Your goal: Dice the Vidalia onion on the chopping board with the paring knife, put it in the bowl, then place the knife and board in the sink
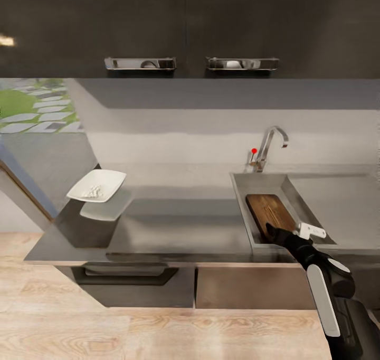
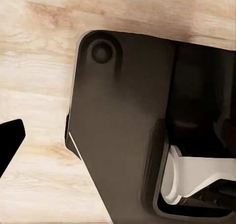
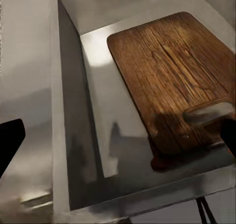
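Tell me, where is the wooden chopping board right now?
The chopping board lies inside the sink at the right of the head view, below the tap, with the right gripper at its near end.

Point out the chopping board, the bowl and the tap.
chopping board (image 1: 269, 209): head view, middle of its wooden face, in the sink.
bowl (image 1: 108, 178): head view, bare white inner wall.
tap (image 1: 270, 137): head view, upper chrome neck.

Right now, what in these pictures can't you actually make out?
- Paring knife: in the right wrist view, only a reddish patch under the chopping board.
- Right gripper, head view: its jaws' opening is unclear against the sink.
- Bowl: contents too small to identify.
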